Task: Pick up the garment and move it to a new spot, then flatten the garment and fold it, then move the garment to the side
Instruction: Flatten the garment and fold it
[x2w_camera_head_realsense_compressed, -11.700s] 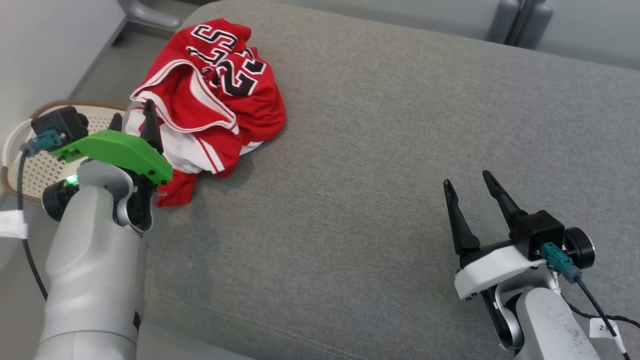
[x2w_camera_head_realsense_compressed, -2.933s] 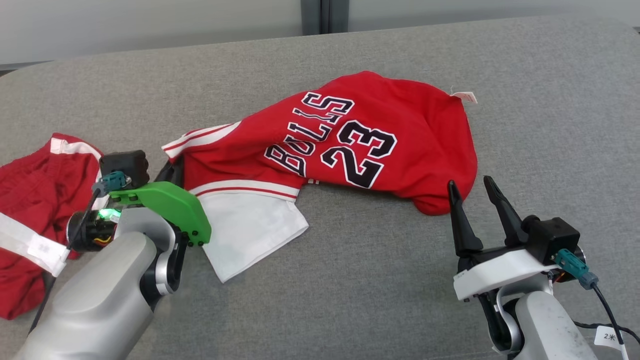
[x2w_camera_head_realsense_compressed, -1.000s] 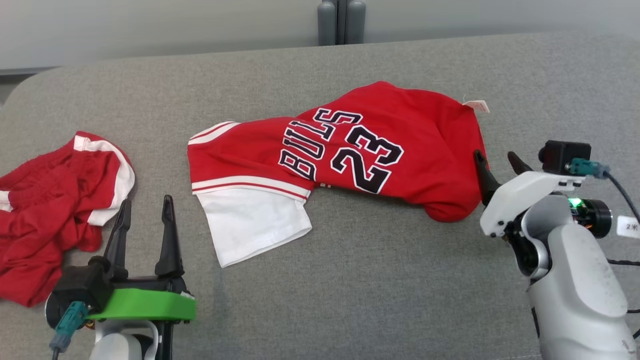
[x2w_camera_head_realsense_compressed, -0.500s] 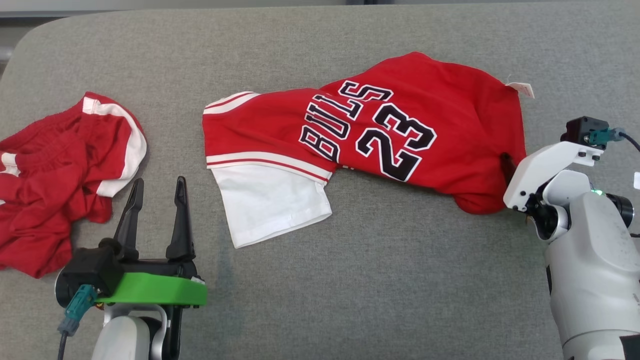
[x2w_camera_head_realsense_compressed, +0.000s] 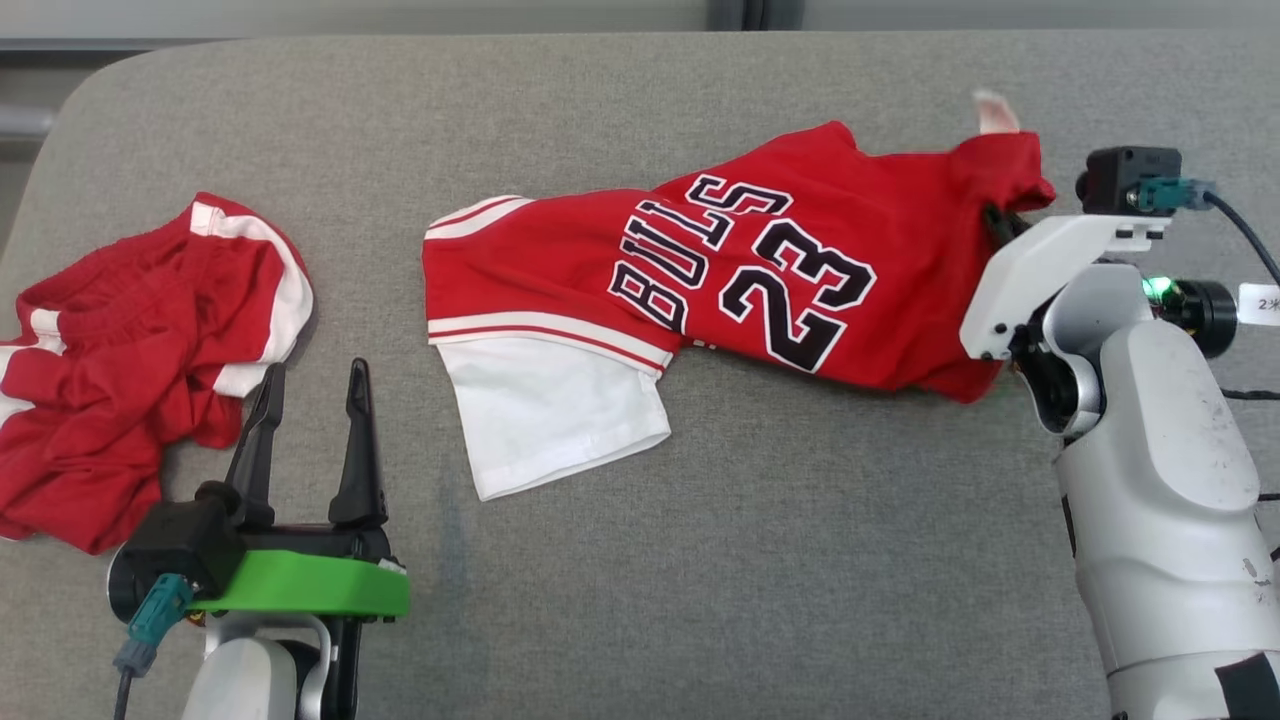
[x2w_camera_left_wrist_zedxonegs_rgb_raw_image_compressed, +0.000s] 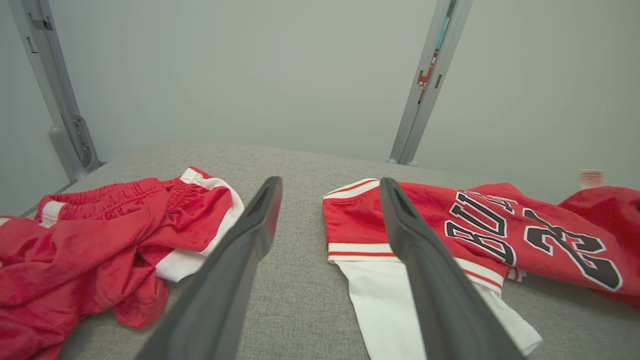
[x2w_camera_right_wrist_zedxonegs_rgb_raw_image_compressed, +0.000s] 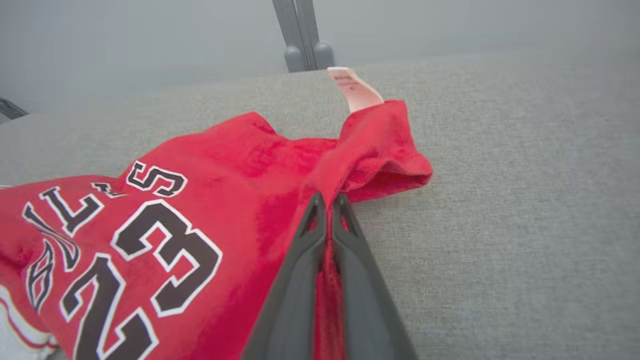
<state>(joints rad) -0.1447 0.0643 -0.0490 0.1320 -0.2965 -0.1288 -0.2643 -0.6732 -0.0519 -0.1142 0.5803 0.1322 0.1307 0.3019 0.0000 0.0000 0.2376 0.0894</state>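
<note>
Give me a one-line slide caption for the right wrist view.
Right gripper shut on a bunched edge of the red BULLS 23 jersey, its tag sticking up, on the grey cushion.

Likely a lab: grey padded bench (x2w_camera_head_realsense_compressed: 800, 560), bare walls, metal posts (x2w_camera_left_wrist_zedxonegs_rgb_raw_image_compressed: 426, 85).

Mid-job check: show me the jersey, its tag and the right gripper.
jersey (x2w_camera_head_realsense_compressed: 740, 270), head view, on the printed front.
tag (x2w_camera_right_wrist_zedxonegs_rgb_raw_image_compressed: 354, 88), right wrist view, middle of the tag.
right gripper (x2w_camera_right_wrist_zedxonegs_rgb_raw_image_compressed: 329, 200), right wrist view, between the fingertips, shut on the jersey's edge.
</note>
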